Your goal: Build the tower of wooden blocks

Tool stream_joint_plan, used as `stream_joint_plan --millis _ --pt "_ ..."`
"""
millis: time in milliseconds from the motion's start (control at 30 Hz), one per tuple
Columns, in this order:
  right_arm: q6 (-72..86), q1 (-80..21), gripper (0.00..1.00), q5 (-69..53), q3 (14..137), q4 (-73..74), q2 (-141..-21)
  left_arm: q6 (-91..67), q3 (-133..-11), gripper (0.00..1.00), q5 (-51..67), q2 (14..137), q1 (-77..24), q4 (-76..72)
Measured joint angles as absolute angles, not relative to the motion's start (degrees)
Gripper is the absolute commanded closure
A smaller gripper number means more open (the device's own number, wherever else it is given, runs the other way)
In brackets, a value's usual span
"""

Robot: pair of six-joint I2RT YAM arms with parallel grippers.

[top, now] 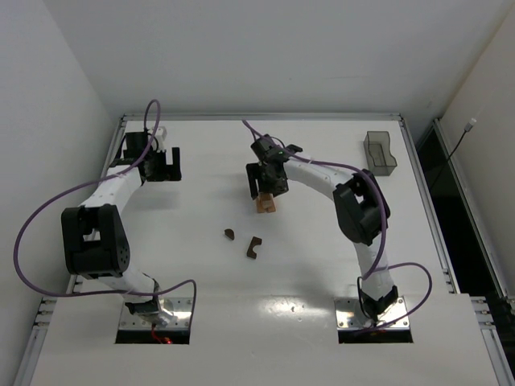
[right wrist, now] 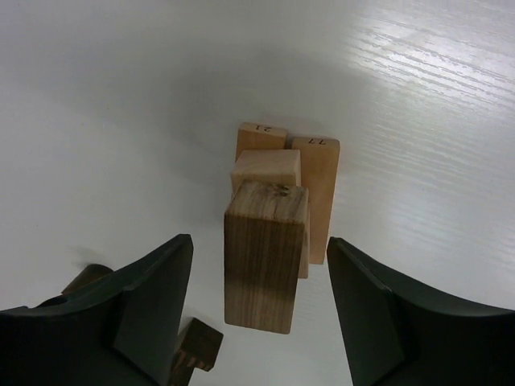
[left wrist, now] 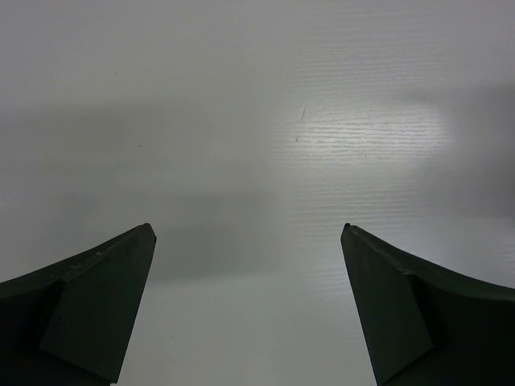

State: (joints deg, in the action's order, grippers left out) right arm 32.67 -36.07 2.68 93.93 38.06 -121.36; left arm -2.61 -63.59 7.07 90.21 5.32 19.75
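The tower (top: pixel 266 204) is a short stack of light tan wood blocks at mid-table. In the right wrist view its top block (right wrist: pixel 265 257) stands upright on lighter blocks, with two numbered tan blocks (right wrist: pixel 318 193) below. My right gripper (right wrist: pixel 259 240) is open, one finger on each side of the top block with gaps on both sides; it hangs right over the stack (top: pixel 268 181). Two dark brown pieces (top: pixel 229 234) (top: pixel 254 248) lie on the table nearer the bases; both show in the right wrist view (right wrist: pixel 197 346). My left gripper (left wrist: pixel 248 229) is open and empty over bare table (top: pixel 161 165).
A grey translucent tray (top: pixel 380 153) stands at the back right. The table's raised rim (top: pixel 265 117) runs along the far edge. White walls close the far side and the left.
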Motion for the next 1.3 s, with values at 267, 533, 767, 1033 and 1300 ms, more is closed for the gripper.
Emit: stream_joint_plan --millis 267,533,767,1033,1300 --pt "26.06 -36.14 0.23 0.73 83.9 31.73 -113.78 -2.61 -63.59 0.0 7.09 90.28 5.32 19.62" --pt "16.19 -38.94 0.26 1.65 68.75 25.74 -90.17 -2.63 -63.59 0.0 7.09 90.28 5.32 19.59" --pt "10.39 -39.42 0.35 -9.91 64.88 25.12 -82.67 -3.09 -63.59 0.0 7.35 89.93 5.32 19.57" --pt "-10.87 -47.2 0.41 -22.46 64.29 29.3 -87.59 -3.05 -62.52 0.0 8.16 84.42 5.32 19.55" --pt "-37.52 -47.51 0.64 -24.25 59.42 33.69 -87.02 -2.63 -60.25 0.0 8.75 81.36 5.32 19.75"
